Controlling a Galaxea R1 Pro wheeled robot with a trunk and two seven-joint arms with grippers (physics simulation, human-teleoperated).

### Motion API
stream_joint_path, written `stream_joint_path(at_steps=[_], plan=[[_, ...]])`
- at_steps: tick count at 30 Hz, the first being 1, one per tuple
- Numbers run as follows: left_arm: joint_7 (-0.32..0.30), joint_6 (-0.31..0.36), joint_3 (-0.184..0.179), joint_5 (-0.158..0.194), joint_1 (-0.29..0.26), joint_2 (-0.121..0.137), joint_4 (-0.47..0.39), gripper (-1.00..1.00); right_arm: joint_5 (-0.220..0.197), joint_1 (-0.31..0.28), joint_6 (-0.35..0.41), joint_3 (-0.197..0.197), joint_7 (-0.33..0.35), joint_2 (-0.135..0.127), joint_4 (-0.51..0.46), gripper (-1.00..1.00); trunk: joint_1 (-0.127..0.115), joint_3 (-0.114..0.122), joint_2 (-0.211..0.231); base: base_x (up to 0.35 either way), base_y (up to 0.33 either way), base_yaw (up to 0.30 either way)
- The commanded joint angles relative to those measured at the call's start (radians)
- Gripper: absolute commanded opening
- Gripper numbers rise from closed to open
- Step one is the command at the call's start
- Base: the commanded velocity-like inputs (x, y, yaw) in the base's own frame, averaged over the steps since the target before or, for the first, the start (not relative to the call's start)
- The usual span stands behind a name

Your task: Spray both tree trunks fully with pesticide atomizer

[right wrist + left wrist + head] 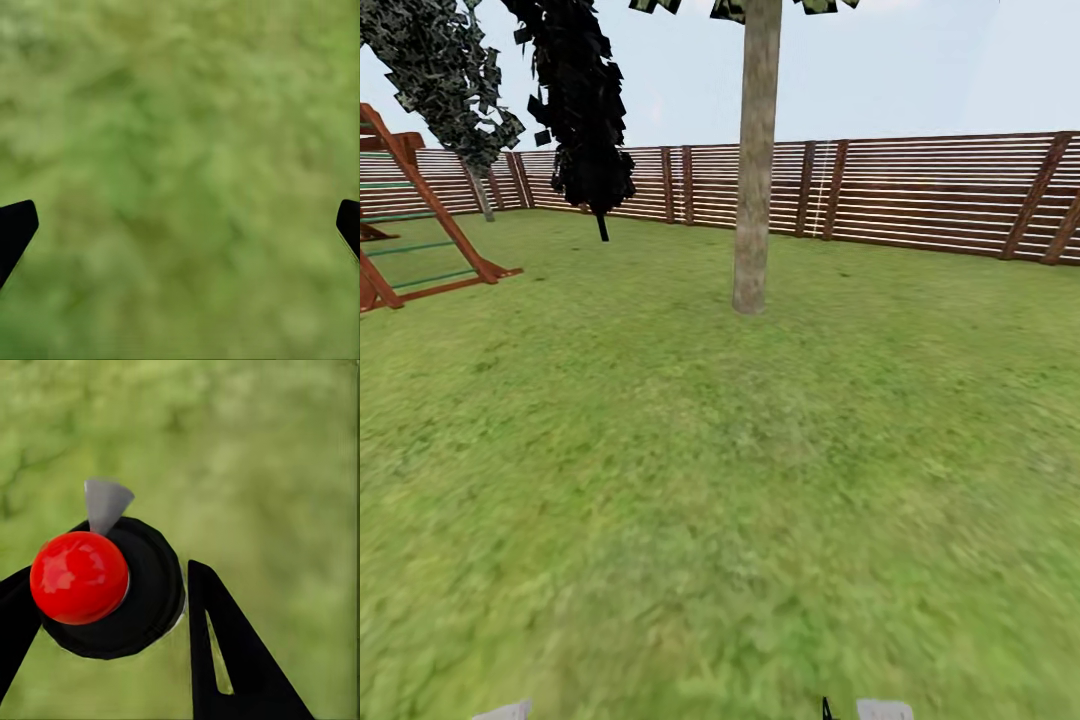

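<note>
The atomizer, red-capped on a black body with a grey nozzle, is clamped between the fingers of the left end effector over the lawn. The right end effector is spread wide and holds nothing. The trunk stands at twelve o'clock, well apart across the grass. For good coverage, the gap should be closed first, then the nozzle aimed squarely at the trunk. Both arms appear held low, pointing down at the grass.

Tree crown cut off above.
</note>
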Motion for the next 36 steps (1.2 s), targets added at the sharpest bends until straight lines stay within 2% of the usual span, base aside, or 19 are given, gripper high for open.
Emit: stream_joint_path(at_steps=[1,22,24,26,28,31,36], plan=[[0.006,-0.002,-0.008,0.003,0.000,0.000,0.000,-1.00,0.011,-0.001,-0.002,-0.005,-0.007,0.000,0.001,1.00,0.000,-0.001,0.000,0.340,0.000,0.000],[0.006,-0.002,-0.008,0.003,0.000,0.001,0.000,-1.00,0.011,-0.001,-0.002,-0.005,-0.007,0.000,0.001,1.00,0.000,-0.001,0.000,0.340,0.000,0.000],[0.006,-0.002,-0.008,0.003,0.000,0.001,0.000,-1.00,0.010,-0.001,-0.002,-0.005,-0.008,0.007,0.001,1.00,0.000,-0.001,0.000,0.340,0.000,0.000],[0.006,-0.002,-0.008,0.003,0.000,0.001,0.000,-1.00,0.009,-0.001,-0.001,-0.006,-0.006,0.042,0.002,1.00,0.000,-0.001,0.000,0.340,0.000,0.000],[0.006,-0.002,-0.008,0.003,0.000,0.001,0.000,-1.00,0.009,-0.001,0.000,-0.007,-0.007,0.052,0.001,1.00,0.000,-0.001,0.000,0.340,0.000,0.000],[0.006,-0.002,-0.008,0.003,0.000,0.001,0.000,-1.00,0.009,-0.001,-0.001,-0.007,-0.009,0.029,0.001,1.00,0.000,-0.001,0.000,0.340,0.000,0.000],[0.006,-0.002,-0.009,0.003,0.000,0.001,0.000,-1.00,0.008,-0.001,-0.003,-0.010,-0.010,0.016,-0.027,1.00,0.000,-0.001,0.000,0.340,0.000,0.000]])
